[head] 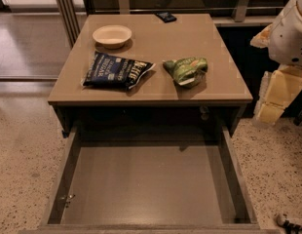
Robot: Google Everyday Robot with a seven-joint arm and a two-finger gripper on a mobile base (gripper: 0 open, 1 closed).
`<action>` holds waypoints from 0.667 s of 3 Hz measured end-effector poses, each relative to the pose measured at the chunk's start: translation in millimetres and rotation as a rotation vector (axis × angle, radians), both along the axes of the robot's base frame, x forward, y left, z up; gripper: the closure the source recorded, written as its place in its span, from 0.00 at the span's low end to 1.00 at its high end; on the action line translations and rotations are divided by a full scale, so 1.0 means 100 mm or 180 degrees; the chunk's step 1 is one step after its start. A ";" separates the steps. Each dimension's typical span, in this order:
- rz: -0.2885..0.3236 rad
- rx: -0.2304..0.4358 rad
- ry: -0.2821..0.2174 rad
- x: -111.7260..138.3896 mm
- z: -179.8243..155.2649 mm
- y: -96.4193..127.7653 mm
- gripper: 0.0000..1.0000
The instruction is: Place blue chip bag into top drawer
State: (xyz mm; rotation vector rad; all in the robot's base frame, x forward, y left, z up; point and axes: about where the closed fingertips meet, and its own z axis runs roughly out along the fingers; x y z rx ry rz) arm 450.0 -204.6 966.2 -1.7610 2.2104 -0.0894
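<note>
The blue chip bag lies flat on the tabletop, left of centre, dark navy with white lettering. The top drawer is pulled out fully below the table's front edge, and its flat grey-brown bottom holds nothing. My gripper hangs at the right edge of the view, beside the table's right front corner, below the white arm. It is well apart from the bag and holds nothing that I can see.
A green snack bag lies right of the blue bag. A cream bowl stands at the table's back left. A small dark object sits at the back edge. Speckled floor surrounds the drawer.
</note>
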 end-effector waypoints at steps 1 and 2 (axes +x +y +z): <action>0.0189 0.0010 -0.0030 0.23 -0.08 0.25 0.00; 0.0474 0.0055 -0.0094 0.49 -0.13 0.63 0.00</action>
